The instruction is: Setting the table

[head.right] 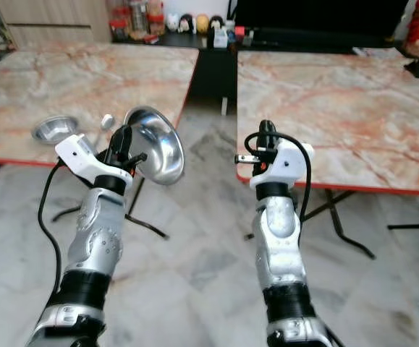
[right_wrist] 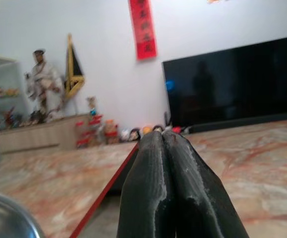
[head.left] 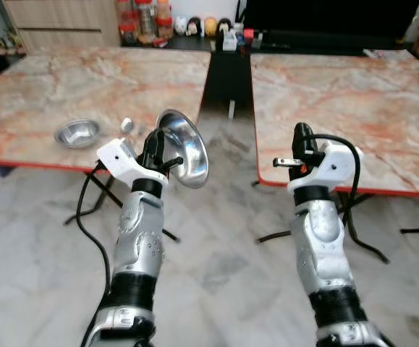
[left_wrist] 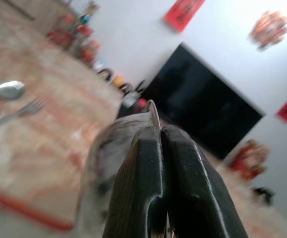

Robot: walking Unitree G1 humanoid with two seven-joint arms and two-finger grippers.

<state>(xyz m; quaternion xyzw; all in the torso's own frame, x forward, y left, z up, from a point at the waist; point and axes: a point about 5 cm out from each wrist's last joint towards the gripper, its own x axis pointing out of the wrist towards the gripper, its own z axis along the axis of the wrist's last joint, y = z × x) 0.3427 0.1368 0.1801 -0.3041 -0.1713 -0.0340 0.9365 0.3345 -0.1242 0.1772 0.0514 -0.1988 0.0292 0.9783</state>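
Note:
My left gripper [head.left: 153,144] is shut on the rim of a shiny steel bowl [head.left: 187,148], which it holds tilted on edge in the air just off the front edge of the left marble table [head.left: 86,79]. In the left wrist view the fingertips [left_wrist: 153,144] pinch the bowl's rim [left_wrist: 108,153]. On that table lie a smaller steel bowl [head.left: 77,132], a spoon [head.left: 127,124] and a fork [left_wrist: 29,106]. My right gripper [head.left: 302,137] is shut on nothing and is raised at the front edge of the right marble table [head.left: 354,101].
A narrow gap with dark table legs [head.left: 231,108] separates the two red-edged tables. Behind them stands a low console with jars and figurines [head.left: 158,22] and a large black screen [head.left: 332,14]. Marble floor [head.left: 223,260] lies under my arms.

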